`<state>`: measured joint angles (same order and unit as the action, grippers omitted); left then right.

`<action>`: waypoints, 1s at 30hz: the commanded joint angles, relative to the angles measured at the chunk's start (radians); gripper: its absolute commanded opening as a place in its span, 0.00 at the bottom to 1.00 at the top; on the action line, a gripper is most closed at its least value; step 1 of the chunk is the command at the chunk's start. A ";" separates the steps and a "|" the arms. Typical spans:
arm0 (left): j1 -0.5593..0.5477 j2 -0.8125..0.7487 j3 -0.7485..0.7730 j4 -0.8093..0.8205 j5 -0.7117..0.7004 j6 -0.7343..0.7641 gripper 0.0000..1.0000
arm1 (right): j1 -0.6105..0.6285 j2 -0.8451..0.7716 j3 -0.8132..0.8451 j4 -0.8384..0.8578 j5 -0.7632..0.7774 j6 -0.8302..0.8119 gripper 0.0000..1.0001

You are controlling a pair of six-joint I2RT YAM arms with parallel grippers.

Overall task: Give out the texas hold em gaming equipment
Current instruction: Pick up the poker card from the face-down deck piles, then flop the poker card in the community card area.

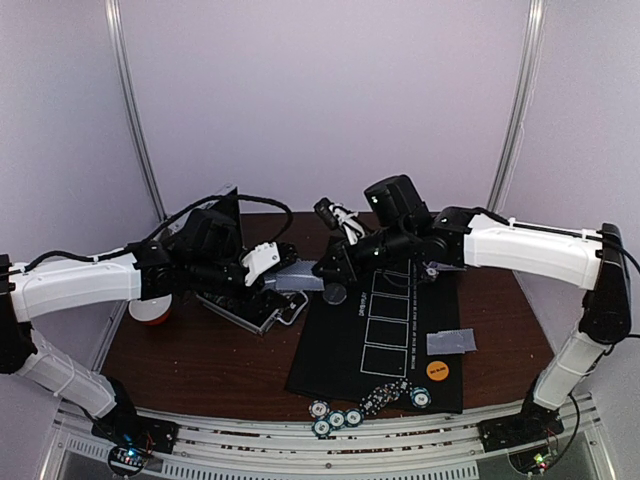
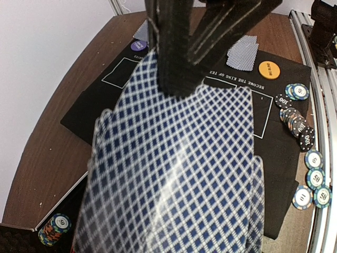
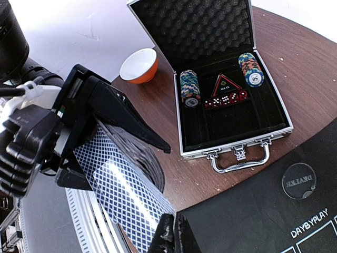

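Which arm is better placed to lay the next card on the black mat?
Right. The right gripper is closed on the edge of the cards that the left gripper holds, and the black mat lies just beside it.

The black mat [image 2: 279, 153] reads "BECOME THE KING OF TE", cut off, and lower right "DAYBYPLAY"; right-edge chips [image 2: 283, 100] "100", "50"; orange disc [image 2: 268, 69] "BIG BLIND"; black disc [image 3: 298, 181] "DEALER".

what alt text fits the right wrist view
The left pincer holds a stack of blue-checked playing cards, whose edge the right pincer pinches. Behind, an open silver case holds chip stacks and red dice beside an orange bowl.
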<state>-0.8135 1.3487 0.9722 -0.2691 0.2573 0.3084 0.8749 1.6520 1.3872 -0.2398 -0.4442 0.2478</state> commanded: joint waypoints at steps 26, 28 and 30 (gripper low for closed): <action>-0.004 0.009 0.008 0.054 -0.009 -0.007 0.52 | -0.230 -0.202 -0.230 -0.066 0.037 0.148 0.00; -0.004 0.012 0.010 0.055 -0.008 -0.008 0.52 | -0.226 -0.172 -0.270 -0.004 -0.007 0.193 0.00; -0.004 0.014 0.010 0.053 -0.010 -0.008 0.52 | -0.214 -0.138 -0.307 0.058 -0.022 0.227 0.00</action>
<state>-0.8135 1.3518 0.9722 -0.2676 0.2501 0.3069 0.6449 1.4631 1.1412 -0.2649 -0.4206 0.3977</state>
